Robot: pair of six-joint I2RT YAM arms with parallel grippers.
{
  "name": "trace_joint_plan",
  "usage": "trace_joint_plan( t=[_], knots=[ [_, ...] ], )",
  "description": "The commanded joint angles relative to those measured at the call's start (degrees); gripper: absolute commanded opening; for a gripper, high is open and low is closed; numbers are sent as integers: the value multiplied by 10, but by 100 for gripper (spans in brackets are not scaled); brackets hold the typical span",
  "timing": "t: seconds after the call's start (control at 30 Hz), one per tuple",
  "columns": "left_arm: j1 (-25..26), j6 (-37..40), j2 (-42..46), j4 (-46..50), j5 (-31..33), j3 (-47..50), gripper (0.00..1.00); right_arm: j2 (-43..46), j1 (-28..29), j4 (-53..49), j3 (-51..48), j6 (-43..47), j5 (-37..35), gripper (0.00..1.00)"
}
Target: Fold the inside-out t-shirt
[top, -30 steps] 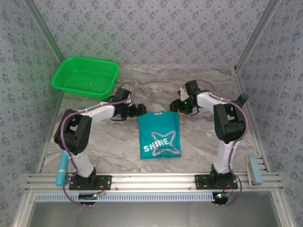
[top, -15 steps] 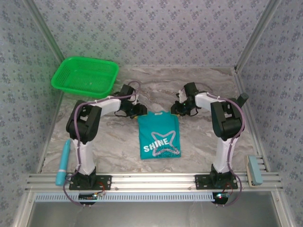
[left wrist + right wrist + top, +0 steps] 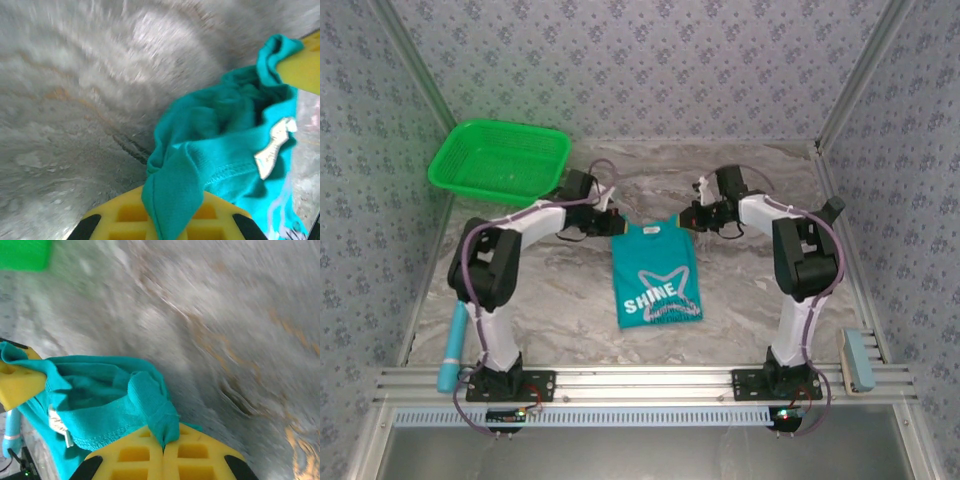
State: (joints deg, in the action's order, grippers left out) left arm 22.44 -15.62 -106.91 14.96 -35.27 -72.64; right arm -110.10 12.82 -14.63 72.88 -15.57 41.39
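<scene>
Plenty of bare desk [image 3: 750, 290] on either side of the t-shirt [image 3: 658, 282] and along the far strip behind it, nothing blocking a pass there. Stuff in the way: the green basket [image 3: 500, 160] in the far-left corner, a light-blue tube [image 3: 452, 350] along the left edge beside the left arm's base, and a blue-grey block [image 3: 857, 360] at the near-right edge. The left end effector [image 3: 616, 226] and right end effector [image 3: 692, 220] pinch the shirt's far corners, leaving a narrow gap between them.

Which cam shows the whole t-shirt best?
Top external: the whole t-shirt in frame, left gripper and right gripper pinching its far corners. Each wrist view gives bunched cloth clamped in yellow fingers.
</scene>
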Motion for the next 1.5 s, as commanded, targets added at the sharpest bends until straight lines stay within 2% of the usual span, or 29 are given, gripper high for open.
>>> trace_joint_plan(
  t=[0.0,0.1,0.2,0.3,0.4,0.53,0.57,0.63,0.77,0.9,1.0,1.1,1.3,1.47],
  knots=[
    [-20,64,51,16,-39,-91,0,54,-1,56,76,16,42,0],
    [-27,102,69,87,-38,-184,0,96,0,61,116,40,41,0],
    [-19,140,141,48,-29,-149,0,170,4,77,95,79,14,0],
    [0,182,246,-77,8,4,0,252,16,87,12,139,-35,0],
    [37,233,325,-215,54,200,0,315,41,104,-130,202,-100,0],
    [92,227,344,-370,73,397,0,386,97,183,-346,286,-164,0],
    [112,229,346,-396,81,435,0,402,107,189,-381,285,-179,0],
    [136,219,356,-418,87,478,0,447,119,144,-393,293,-157,0],
    [175,203,444,-378,126,526,0,509,129,85,-415,291,-144,0],
    [178,173,544,-310,108,549,0,536,138,46,-421,248,-134,0],
    [183,150,617,-270,130,556,0,550,139,47,-429,237,-109,0],
    [183,141,653,-248,148,548,0,547,137,48,-417,237,-83,0],
    [175,124,607,-199,142,488,0,499,129,60,-359,221,-46,0],
    [95,45,514,-200,86,449,0,388,113,46,-281,203,-49,0]
  ],
)
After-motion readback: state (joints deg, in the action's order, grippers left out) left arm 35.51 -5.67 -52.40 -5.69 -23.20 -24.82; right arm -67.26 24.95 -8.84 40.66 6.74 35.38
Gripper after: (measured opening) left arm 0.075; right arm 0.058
